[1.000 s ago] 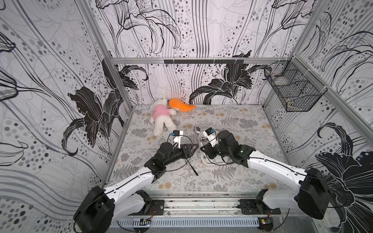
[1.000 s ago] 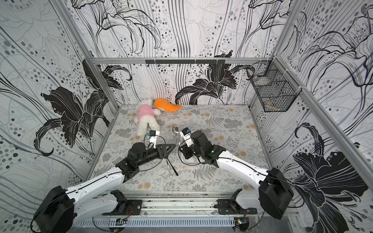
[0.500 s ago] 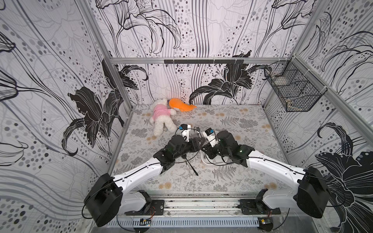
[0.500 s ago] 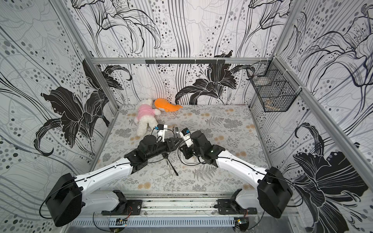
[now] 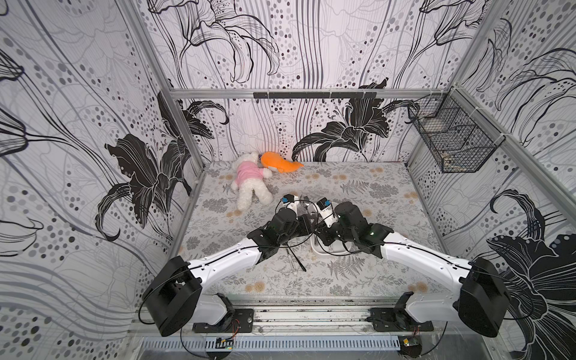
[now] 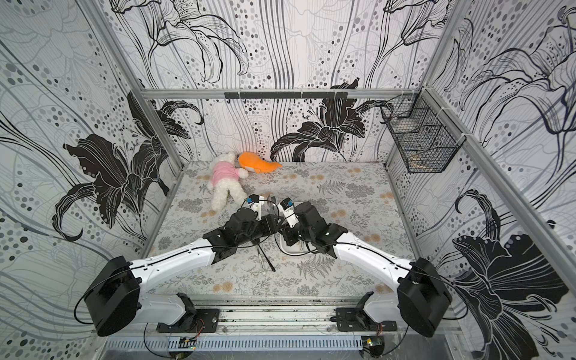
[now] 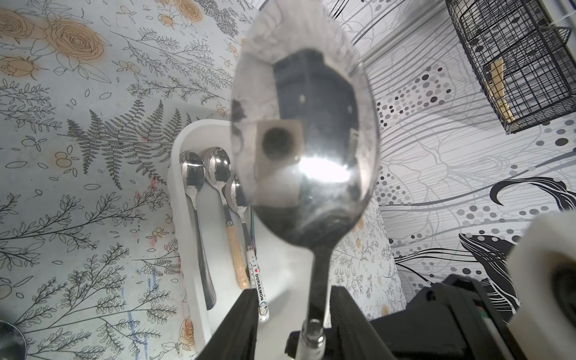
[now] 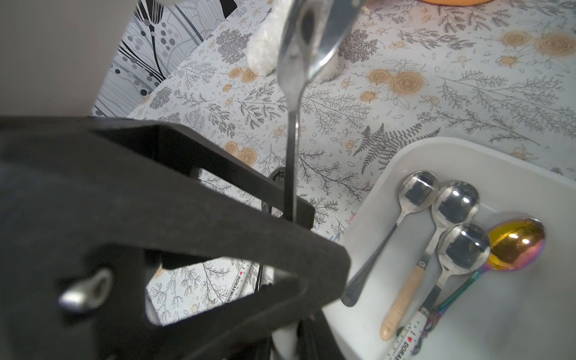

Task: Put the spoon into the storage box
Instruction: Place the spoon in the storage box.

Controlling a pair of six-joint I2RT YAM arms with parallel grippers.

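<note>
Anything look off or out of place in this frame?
Yes. A spoon stands bowl-up in mid-air, its neck between the open jaws of the left pincer, rather than lying in the storage box with the four spoons there. Two utensils lie loose on the mat outside the box.

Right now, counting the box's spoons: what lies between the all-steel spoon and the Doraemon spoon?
The wooden-handled spoon; the right wrist view shows it.
</note>
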